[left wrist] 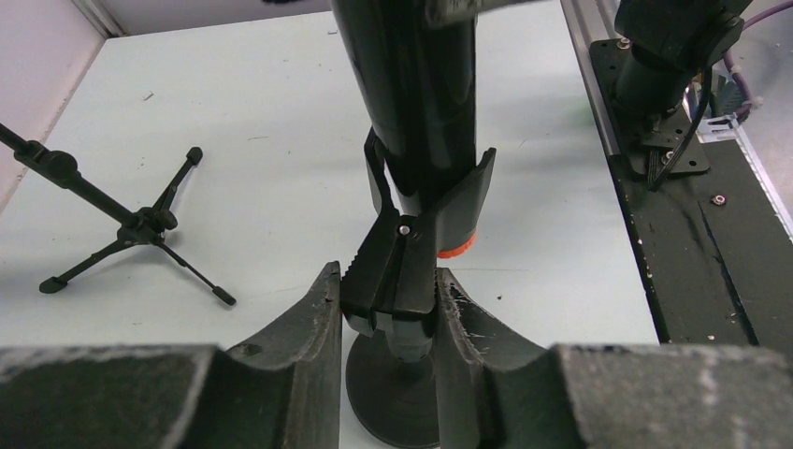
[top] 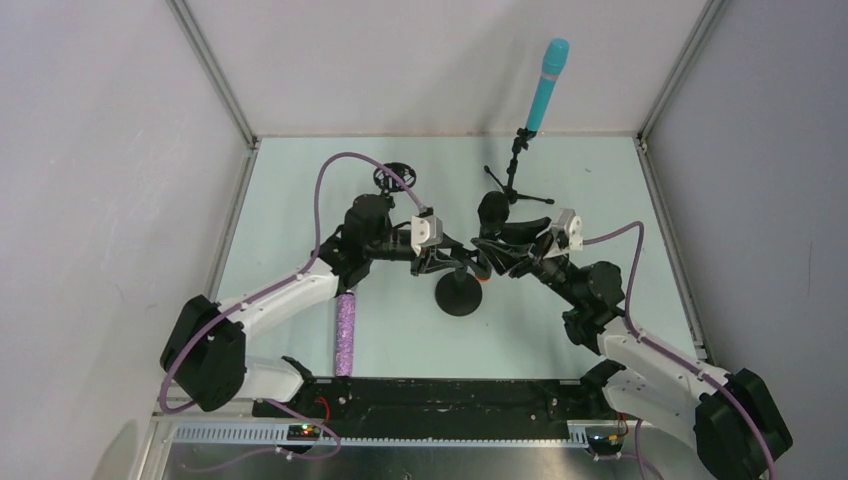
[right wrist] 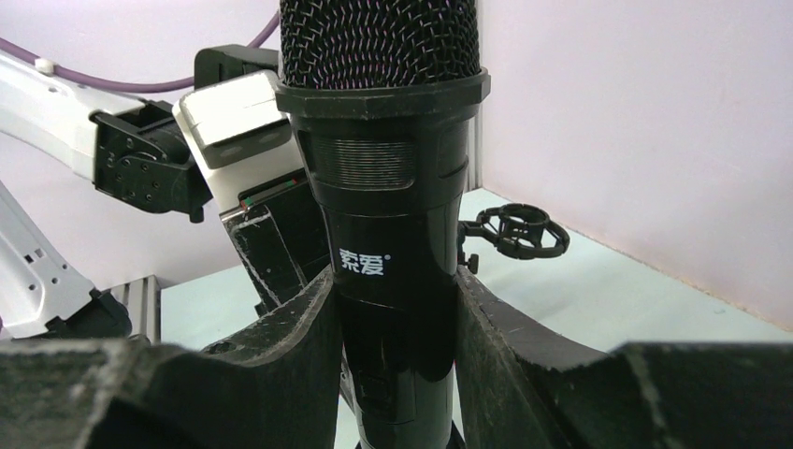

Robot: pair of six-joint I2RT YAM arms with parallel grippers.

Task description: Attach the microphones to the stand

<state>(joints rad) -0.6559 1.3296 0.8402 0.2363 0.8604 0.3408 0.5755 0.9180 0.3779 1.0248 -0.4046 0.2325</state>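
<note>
Left gripper (left wrist: 388,292) clamps the stand clip (left wrist: 404,257) holding the black microphone (left wrist: 411,84).
</note>
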